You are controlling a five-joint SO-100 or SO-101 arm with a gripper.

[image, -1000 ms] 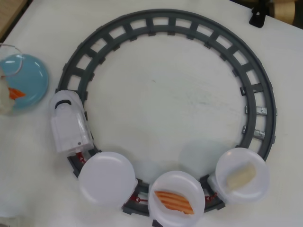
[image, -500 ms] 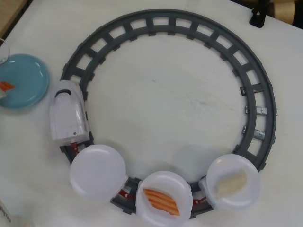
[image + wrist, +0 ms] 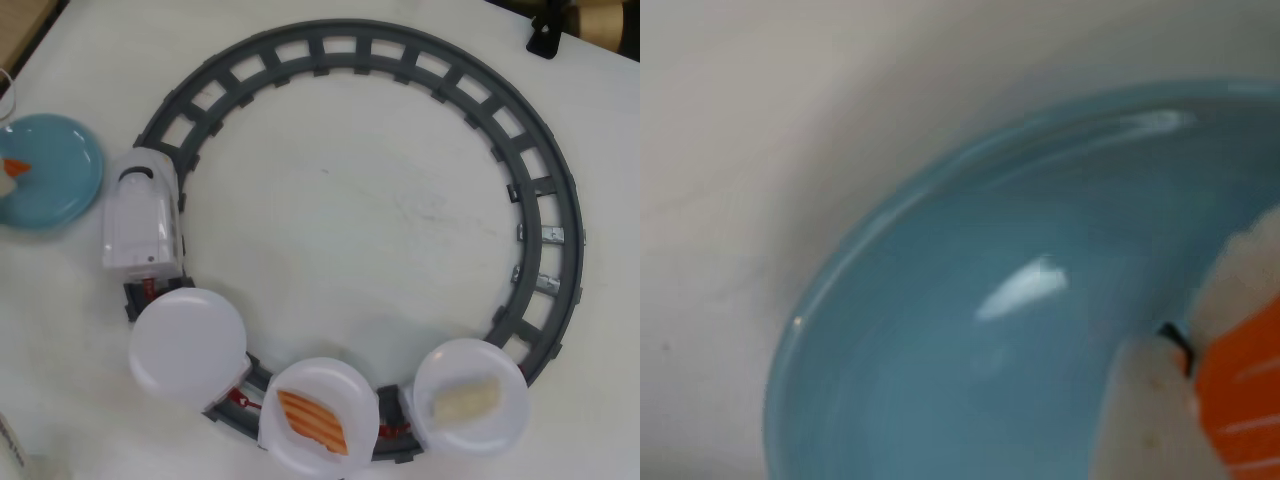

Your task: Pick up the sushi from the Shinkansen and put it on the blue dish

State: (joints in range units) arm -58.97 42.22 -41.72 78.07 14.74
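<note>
A white tabletop carries a grey ring track [image 3: 560, 200]. The Shinkansen [image 3: 140, 215] sits at nine o'clock, trailing plates; a salmon nigiri [image 3: 312, 422] rides the middle one near six o'clock. Another salmon piece [image 3: 1245, 400] lies over the blue dish [image 3: 60, 165], seemingly delivered there. The gripper is hardly visible; whether it is released or clenched, I cannot tell

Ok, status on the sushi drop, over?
Pincer state can't be told. One salmon sushi over the blue dish; another rides the train's middle plate. Nothing in the way.
</note>
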